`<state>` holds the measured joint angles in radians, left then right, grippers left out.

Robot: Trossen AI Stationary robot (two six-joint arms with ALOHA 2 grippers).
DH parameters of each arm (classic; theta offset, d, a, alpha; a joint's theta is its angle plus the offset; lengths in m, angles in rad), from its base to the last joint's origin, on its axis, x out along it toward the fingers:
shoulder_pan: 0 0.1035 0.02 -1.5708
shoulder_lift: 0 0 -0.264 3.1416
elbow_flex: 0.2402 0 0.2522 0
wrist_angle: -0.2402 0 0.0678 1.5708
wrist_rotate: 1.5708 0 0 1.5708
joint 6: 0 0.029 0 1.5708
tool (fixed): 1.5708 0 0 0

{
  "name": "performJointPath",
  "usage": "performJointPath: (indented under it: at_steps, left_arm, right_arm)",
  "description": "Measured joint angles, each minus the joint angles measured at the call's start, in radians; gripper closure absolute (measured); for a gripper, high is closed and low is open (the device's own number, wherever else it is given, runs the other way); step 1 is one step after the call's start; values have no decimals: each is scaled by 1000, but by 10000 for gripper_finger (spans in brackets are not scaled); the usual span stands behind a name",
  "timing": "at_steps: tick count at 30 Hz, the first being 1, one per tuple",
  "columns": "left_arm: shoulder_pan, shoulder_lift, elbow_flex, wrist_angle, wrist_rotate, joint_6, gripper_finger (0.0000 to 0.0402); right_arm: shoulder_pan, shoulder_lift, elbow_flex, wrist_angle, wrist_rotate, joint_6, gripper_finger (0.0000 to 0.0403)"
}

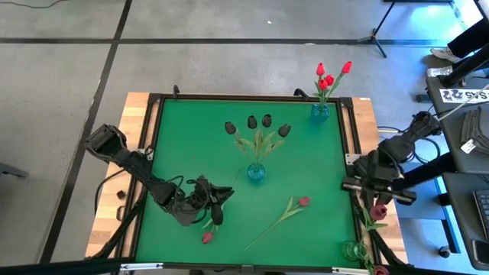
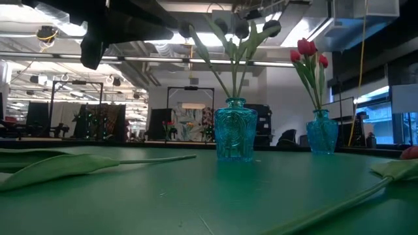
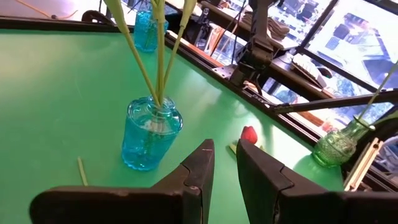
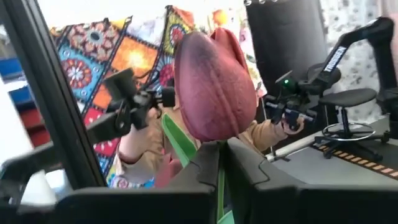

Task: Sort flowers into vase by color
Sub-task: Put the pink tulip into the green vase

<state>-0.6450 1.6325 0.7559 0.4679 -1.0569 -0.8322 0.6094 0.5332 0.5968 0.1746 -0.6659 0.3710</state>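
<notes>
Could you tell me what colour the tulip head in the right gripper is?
Dusky pink-maroon tulip head; the right wrist view shows it best.

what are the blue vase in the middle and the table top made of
The blue vase looks like clear tinted glass, possibly plastic: glossy, embossed, with the stems showing through its wall. The table top seems a matte green mat or felt: flat even colour, only pale glare.

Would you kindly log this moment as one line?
right gripper: shut on pink-maroon tulip | left gripper: above mat, holding nothing
</notes>
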Motion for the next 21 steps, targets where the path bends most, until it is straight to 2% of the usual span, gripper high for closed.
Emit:
performJointPath:
  at_steps: [8, 12, 21]
  left_arm:
    - [-28, 0, 0, 23, 6, 31, 336]
    - [-45, 0, 0, 22, 7, 31, 336]
    - [-53, 0, 0, 22, -7, 31, 336]
  right_arm:
    - [6, 69, -6, 13, -60, -51, 376]
    - [71, 103, -16, 20, -57, -66, 375]
    - [275, 128, -18, 26, 72, -74, 375]
